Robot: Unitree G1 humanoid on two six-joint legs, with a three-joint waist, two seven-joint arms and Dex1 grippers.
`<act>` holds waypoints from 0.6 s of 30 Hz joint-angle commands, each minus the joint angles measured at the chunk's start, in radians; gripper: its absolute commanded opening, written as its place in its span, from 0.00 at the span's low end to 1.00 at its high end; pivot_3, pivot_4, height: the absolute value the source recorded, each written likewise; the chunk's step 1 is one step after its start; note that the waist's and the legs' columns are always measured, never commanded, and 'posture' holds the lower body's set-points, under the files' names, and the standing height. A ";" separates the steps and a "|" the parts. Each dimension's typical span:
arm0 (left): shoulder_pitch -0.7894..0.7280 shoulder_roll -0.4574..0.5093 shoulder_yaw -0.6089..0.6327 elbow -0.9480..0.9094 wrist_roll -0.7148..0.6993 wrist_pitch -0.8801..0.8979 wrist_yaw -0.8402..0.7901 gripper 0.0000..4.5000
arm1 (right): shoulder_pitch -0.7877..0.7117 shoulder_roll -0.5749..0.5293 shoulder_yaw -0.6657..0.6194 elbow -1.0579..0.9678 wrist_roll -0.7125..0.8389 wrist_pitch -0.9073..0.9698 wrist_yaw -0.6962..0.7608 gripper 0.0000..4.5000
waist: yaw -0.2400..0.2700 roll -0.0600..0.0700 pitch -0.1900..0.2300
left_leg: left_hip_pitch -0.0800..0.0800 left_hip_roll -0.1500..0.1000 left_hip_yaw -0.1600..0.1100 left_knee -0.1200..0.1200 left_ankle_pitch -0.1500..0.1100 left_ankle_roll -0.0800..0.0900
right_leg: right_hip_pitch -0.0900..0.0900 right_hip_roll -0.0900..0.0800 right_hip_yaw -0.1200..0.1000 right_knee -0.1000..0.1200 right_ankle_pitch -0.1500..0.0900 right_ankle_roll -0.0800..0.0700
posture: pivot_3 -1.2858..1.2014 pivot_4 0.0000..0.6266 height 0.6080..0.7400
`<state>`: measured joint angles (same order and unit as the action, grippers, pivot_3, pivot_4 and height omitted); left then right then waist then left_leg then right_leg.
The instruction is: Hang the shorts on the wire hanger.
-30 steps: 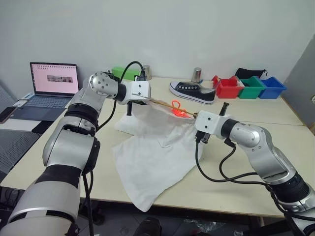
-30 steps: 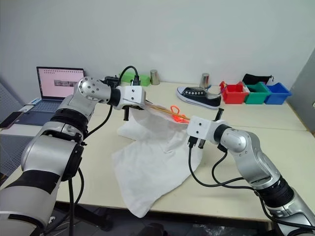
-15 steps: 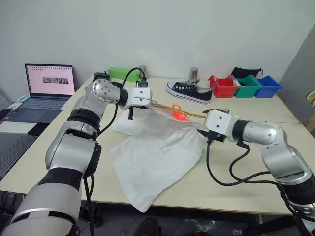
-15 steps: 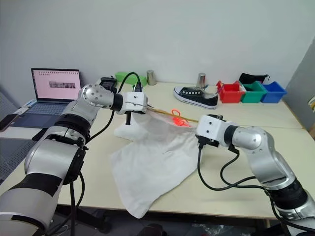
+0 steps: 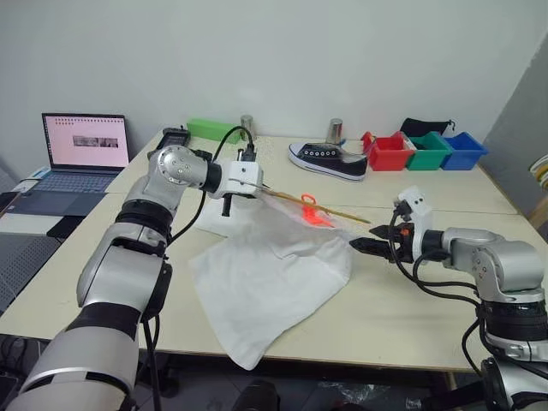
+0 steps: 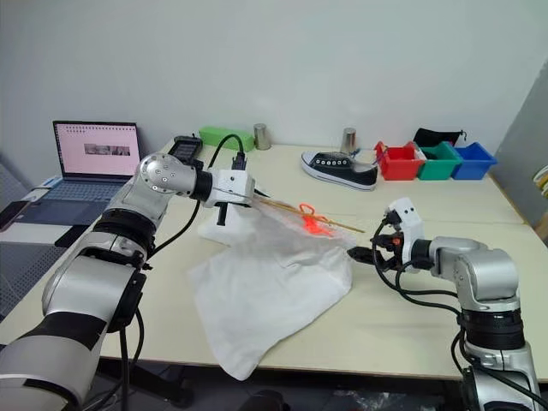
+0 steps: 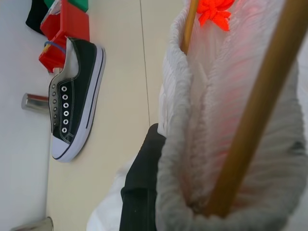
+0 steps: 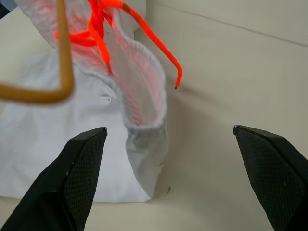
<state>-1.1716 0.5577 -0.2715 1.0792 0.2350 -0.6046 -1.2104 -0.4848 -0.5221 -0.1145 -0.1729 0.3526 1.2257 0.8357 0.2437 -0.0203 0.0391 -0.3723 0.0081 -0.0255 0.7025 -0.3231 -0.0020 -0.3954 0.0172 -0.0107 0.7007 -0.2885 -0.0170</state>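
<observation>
My left gripper (image 5: 254,181) was clamped on one end of the thin gold-yellow wire hanger (image 5: 330,208), which ran through the gathered waistband of the large white wrinkled cloth shorts (image 5: 270,270). The shorts lay spread on the pale table (image 5: 428,295), one corner hanging over its six o'clock edge. At three o'clock from them, my right gripper (image 5: 370,247) stood spread wide, holding nothing.
</observation>
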 commanded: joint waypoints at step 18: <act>0.036 0.024 0.030 -0.099 -0.038 0.029 0.018 0.00 | -0.053 0.099 -0.030 0.050 0.158 0.011 -0.137 0.40 | 0.004 0.000 0.000 | 0.001 0.000 0.000 0.000 0.000 0.000 | 0.000 0.000 0.000 0.003 0.000 0.000 | 0.67 0.00 1.00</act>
<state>-1.1123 0.5746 -0.2696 1.0181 0.2241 -0.5741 -1.2091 -0.5248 -0.4134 -0.1235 -0.1102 0.4891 1.2512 0.7072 0.2472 -0.0204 0.0391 -0.3712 0.0081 -0.0255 0.7025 -0.3231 -0.0019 -0.3957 0.0173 -0.0105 0.7039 -0.2885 -0.0170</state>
